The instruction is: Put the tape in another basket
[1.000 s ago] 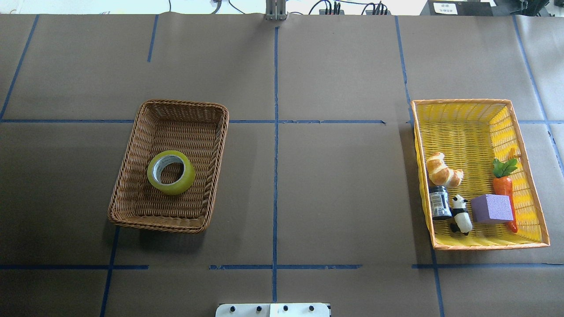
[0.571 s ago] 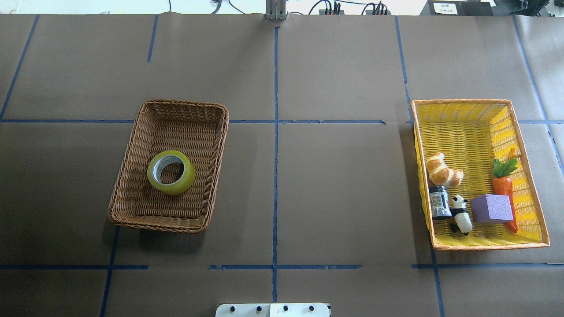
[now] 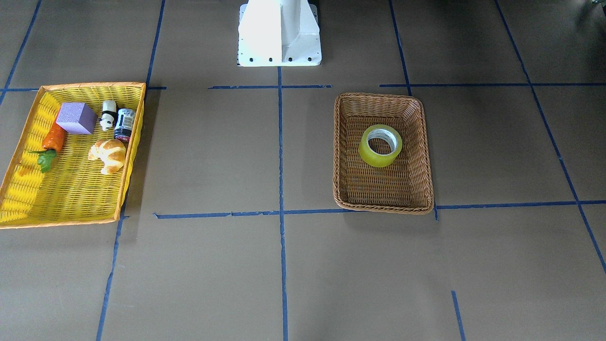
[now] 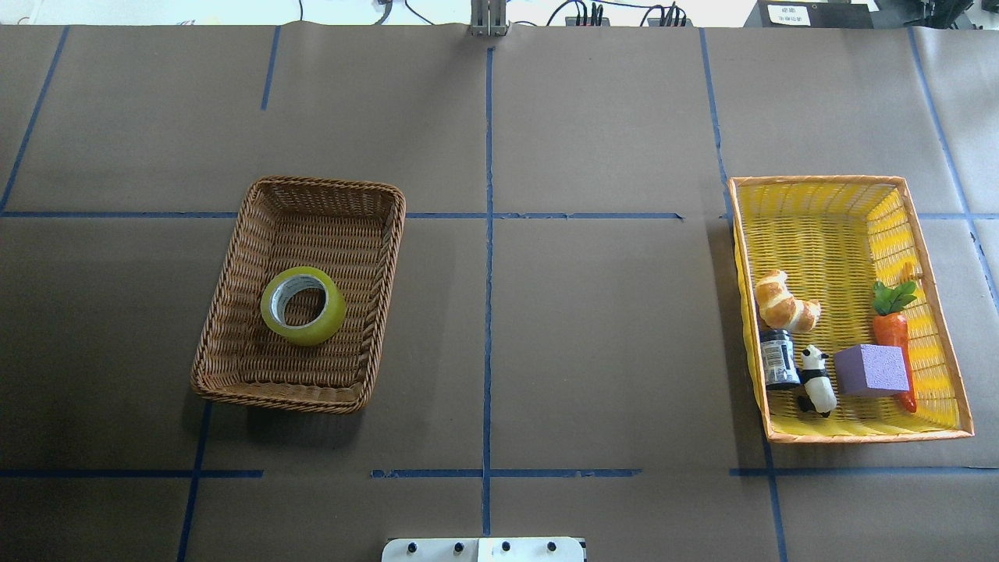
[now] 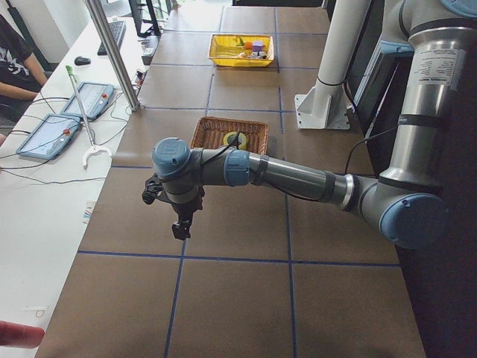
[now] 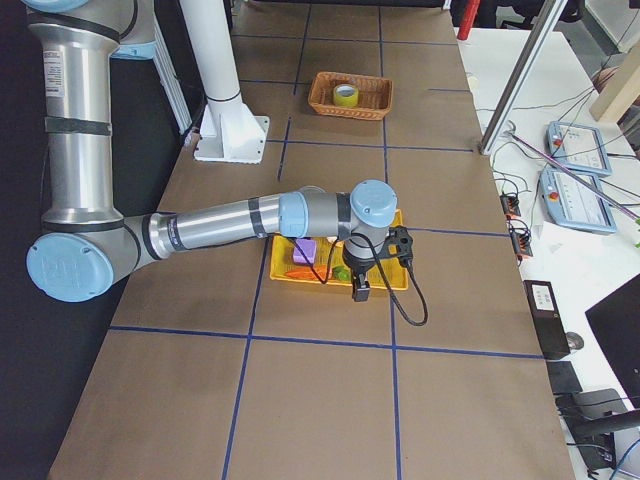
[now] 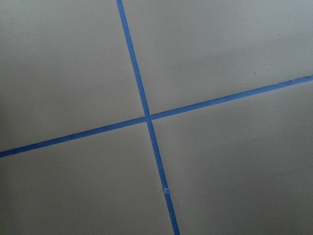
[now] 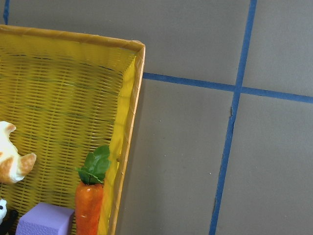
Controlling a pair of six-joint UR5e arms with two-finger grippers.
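The tape (image 4: 303,306), a yellow roll with a white core, lies flat inside the brown wicker basket (image 4: 328,184), left of the table's middle. Both also show in the front view, tape (image 3: 380,145) and basket (image 3: 382,206). No gripper shows in the overhead or front views. My left gripper (image 5: 179,227) hangs over bare table well short of the basket; I cannot tell if it is open or shut. My right gripper (image 6: 360,290) hangs at the edge of the yellow basket (image 8: 129,98); I cannot tell its state either.
The yellow basket (image 4: 819,179) with an orange rim stands at the right and holds a croissant (image 4: 784,303), a dark jar (image 4: 778,359), a panda figure (image 4: 816,380), a purple block (image 4: 872,370) and a carrot (image 4: 894,332). Blue tape lines cross the brown table. The robot base (image 4: 484,549) is at the near edge.
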